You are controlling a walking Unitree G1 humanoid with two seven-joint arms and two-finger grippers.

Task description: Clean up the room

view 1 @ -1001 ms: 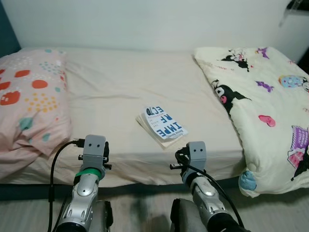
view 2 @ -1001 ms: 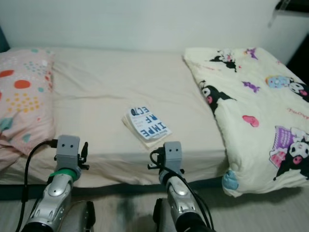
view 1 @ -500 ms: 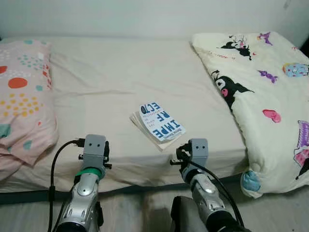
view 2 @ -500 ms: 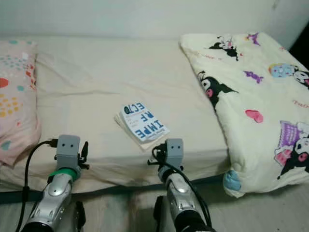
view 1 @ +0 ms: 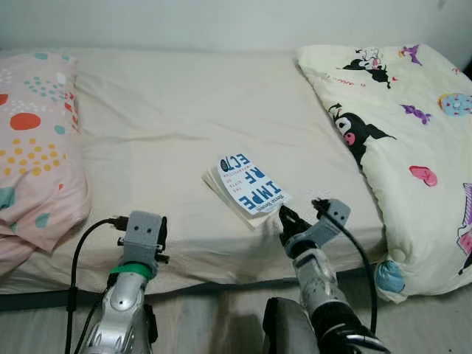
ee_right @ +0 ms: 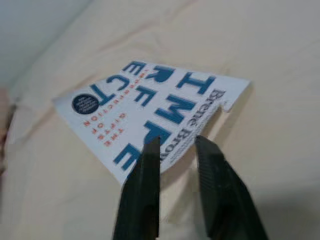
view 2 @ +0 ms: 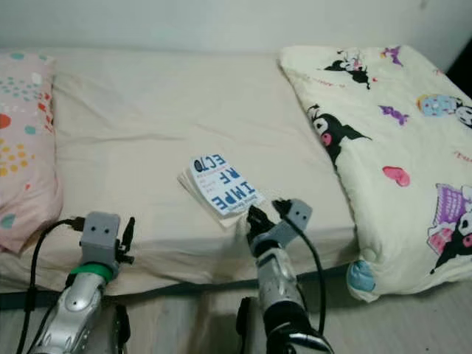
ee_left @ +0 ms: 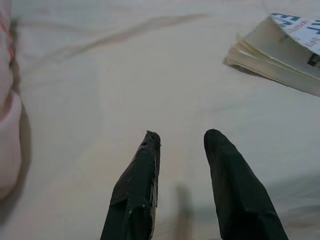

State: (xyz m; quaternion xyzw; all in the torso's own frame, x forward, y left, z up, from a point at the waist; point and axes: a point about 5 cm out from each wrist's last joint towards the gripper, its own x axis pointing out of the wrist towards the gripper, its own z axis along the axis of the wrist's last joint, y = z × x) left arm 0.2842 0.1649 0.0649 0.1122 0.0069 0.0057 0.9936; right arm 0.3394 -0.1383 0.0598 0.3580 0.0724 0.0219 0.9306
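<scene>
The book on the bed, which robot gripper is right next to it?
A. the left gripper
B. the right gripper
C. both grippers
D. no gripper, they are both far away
B: the right gripper has its black fingers at the near corner of the book, while the left gripper hovers over bare sheet off to the side, apart from it.

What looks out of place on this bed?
A book lies askew near the front edge of the bed, between the pillow and the folded blanket. The right gripper points at its corner.
</scene>
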